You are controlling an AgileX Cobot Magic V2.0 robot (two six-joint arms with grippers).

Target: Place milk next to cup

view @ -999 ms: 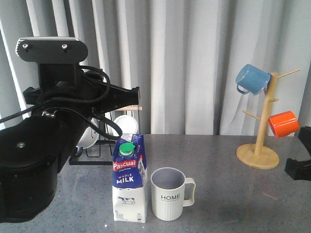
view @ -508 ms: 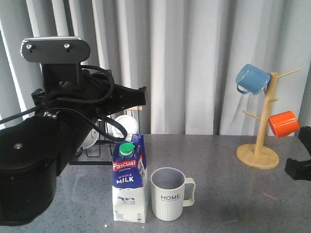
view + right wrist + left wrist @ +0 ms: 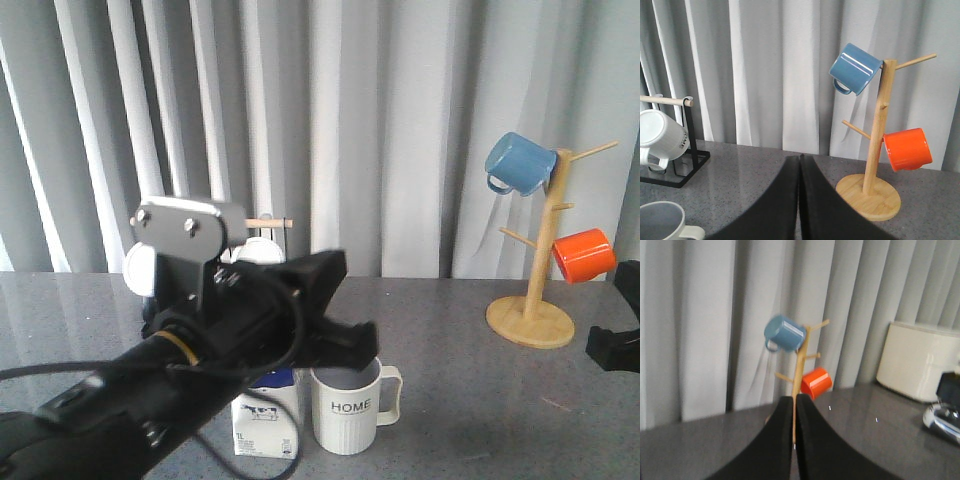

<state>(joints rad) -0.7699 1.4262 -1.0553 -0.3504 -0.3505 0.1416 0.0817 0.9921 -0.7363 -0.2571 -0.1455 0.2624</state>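
Observation:
The milk (image 3: 266, 418) stands on the grey table near the front. Only its lower white part with the cow drawing shows, because my left arm (image 3: 230, 340) crosses in front of its top. The cup (image 3: 347, 412) with "HOME" lettering stands upright just right of the carton, and its rim shows in the right wrist view (image 3: 660, 219). My left gripper (image 3: 794, 399) is shut and empty and points toward the mug tree. My right gripper (image 3: 799, 158) is shut and empty over the table, and part of that arm (image 3: 615, 345) shows at the right edge.
A wooden mug tree (image 3: 540, 290) with a blue mug (image 3: 520, 162) and an orange mug (image 3: 584, 254) stands at the back right. A black rack (image 3: 675, 170) with white mugs stands at the back left. A cream appliance (image 3: 920, 362) stands beyond the tree.
My left arm has swung down and to the right across the front view. It now covers the carton's top, which showed in full before. Carton, cup and right arm have not moved.

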